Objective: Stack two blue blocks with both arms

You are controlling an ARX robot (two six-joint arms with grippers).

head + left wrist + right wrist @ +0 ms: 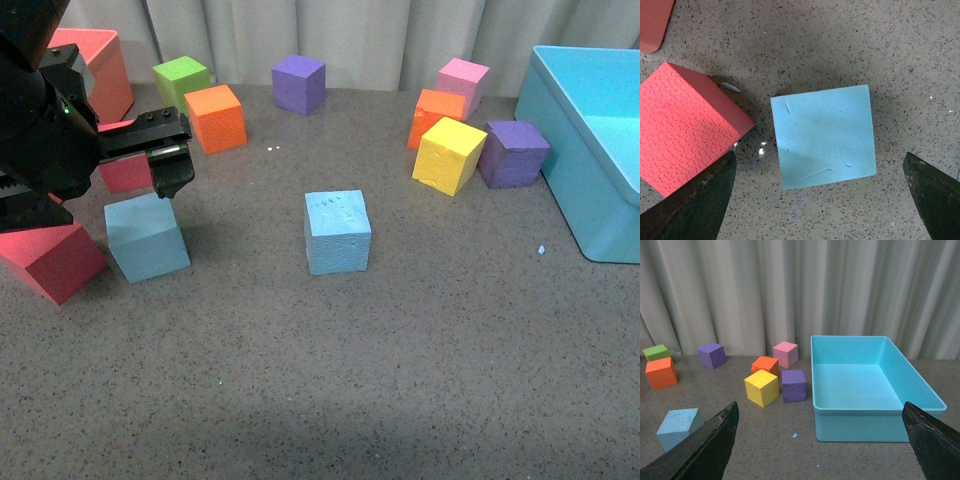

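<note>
Left arm (pixel 40 130): black, bulky, cabled, bent in from the side, wrist turned down. At its end the left gripper (pixel 819 160), dark wedge-shaped fingers (pixel 695 205) spread wide, gripping nothing. Directly below, between those fingers and touching neither: one blue block (pixel 824 136), a foam-like cube with crisp edges, its top face smooth but for a few shallow creases, flat on the table (pixel 840 40). Just beside one finger, turned off square: a red block (pixel 685 130) with a pebbled, dimpled skin. Behind the gripper in the front view, partly hidden by it: another red block (pixel 125 172).

Out to that gripper's right, well apart from it: the second blue block (pixel 337 232), same cube shape, top face rough and pitted. Alone on grey speckled tabletop, nothing stacked on it.

Right gripper (pixel 820 405): seen only from its own wrist, pointing forward over the table, fingers (pixel 700 455) gaping wide, empty. Arm pose not visible. Nearest ahead of it: the scuffed blue cube again. Farther ahead, clustered close together: a yellow block (pixel 761 387), a second purple block (pixel 794 385), a second orange block (pixel 765 365), a pink block (pixel 785 354). Beside them: a turquoise bin (pixel 865 427), smooth and hard-looking, rectangular, rounded at the corners.

Beyond the left gripper: an orange block (pixel 216 118), a green block (pixel 181 78), a purple block (pixel 299 83), and a larger salmon box (pixel 100 70). Farthest back: a pale pleated curtain (pixel 350 30).
</note>
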